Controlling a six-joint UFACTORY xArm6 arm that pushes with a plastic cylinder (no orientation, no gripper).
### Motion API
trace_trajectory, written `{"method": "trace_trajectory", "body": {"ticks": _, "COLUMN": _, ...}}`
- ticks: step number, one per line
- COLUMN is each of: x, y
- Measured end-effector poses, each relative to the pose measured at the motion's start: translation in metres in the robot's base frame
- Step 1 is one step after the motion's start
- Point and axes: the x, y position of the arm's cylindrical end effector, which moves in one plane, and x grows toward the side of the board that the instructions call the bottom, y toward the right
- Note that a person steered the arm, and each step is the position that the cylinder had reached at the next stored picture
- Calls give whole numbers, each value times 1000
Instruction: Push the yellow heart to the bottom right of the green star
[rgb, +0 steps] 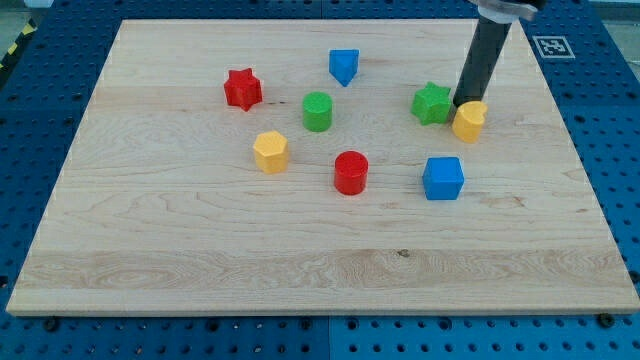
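The yellow heart (468, 121) lies on the wooden board toward the view's right, just right of and slightly below the green star (432, 103); the two sit very close, almost touching. My tip (462, 103) stands at the heart's upper left edge, between the heart and the star, touching or nearly touching the heart. The dark rod rises from there to the view's top right.
A blue cube (443, 178) lies below the heart. A red cylinder (351, 172), a yellow hexagon (270, 152), a green cylinder (317, 111), a red star (242, 89) and a blue block (344, 67) lie to the left. The board's right edge (590, 180) is close.
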Motion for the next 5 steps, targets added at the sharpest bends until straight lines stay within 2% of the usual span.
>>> {"method": "trace_trajectory", "body": {"ticks": 2, "x": 25, "y": 12}}
{"method": "trace_trajectory", "body": {"ticks": 3, "x": 26, "y": 44}}
{"method": "trace_trajectory", "body": {"ticks": 5, "x": 62, "y": 54}}
